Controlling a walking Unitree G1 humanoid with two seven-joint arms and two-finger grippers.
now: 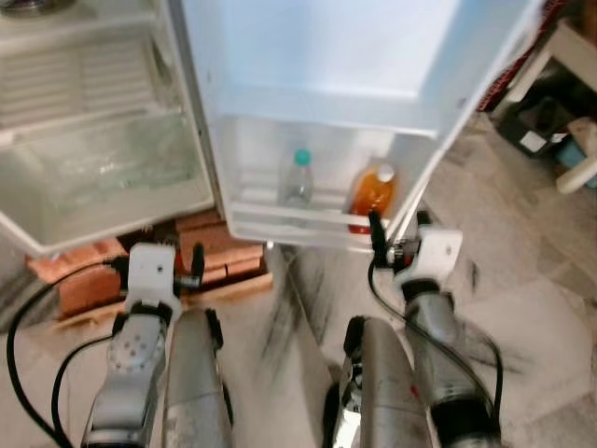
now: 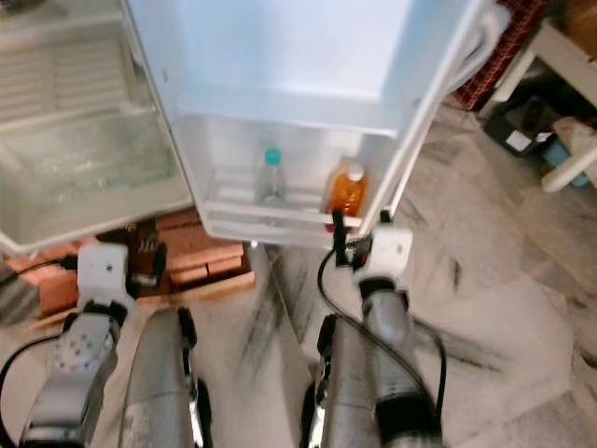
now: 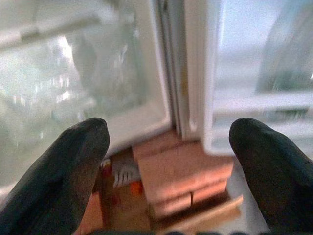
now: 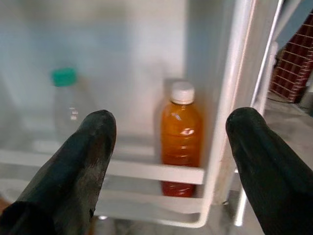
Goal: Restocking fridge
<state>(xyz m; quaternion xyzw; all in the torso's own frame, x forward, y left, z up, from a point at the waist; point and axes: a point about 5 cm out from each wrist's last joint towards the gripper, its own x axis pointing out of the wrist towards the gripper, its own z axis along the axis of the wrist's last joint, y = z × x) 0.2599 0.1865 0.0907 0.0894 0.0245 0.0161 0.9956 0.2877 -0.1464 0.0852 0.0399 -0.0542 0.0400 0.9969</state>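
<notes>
Blur is seen across the marble floor [image 1: 522, 308]; both the left gripper [image 3: 168, 171] and right gripper [image 4: 171, 161] are spread wide, empty, before the fridge door shelf [image 1: 280, 224].

A lived-in home is suggested by an open white fridge [image 1: 103, 177] propped on bricks [image 1: 210, 247] and a wooden pallet [image 1: 233, 291]. A streaked tiled floor [image 1: 522, 280] is seen, with household clutter [image 1: 550, 121] gathered at one side.
</notes>
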